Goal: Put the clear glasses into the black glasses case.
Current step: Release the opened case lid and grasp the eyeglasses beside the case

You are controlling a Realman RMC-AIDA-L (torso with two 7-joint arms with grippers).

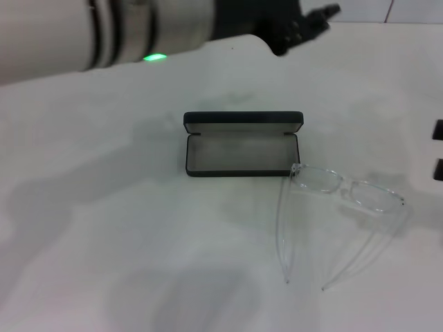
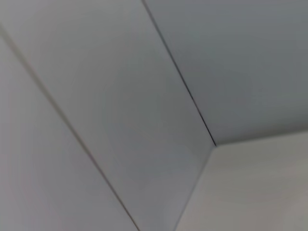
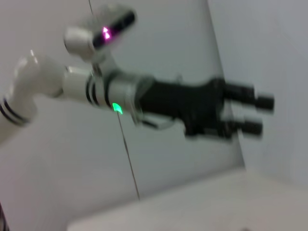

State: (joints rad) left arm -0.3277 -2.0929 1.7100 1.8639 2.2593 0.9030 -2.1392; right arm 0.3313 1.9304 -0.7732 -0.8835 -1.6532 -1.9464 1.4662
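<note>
1. The left gripper (image 1: 304, 28) is raised in the upper middle of the head view; its fingers (image 3: 257, 102) are apart and hold nothing.
2. The black glasses case (image 1: 242, 145) lies open in the middle; nothing is inside.
3. The clear glasses (image 1: 342, 190) lie unfolded lower right, touching the case corner; all work is left.
4. The right gripper (image 1: 437, 149) peeks in at the right edge; its jaws are part open.

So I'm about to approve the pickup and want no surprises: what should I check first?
1. Black glasses case open, inside bare: ok.
2. Clear glasses on the table, beside the case, arms unfolded: not ok for fitting.
3. Left tool raised beyond the case, holding nothing: ok.
4. Right tool at the table's right edge, fingers' state: part open.
5. Path to the glasses unobstructed: ok.
</note>
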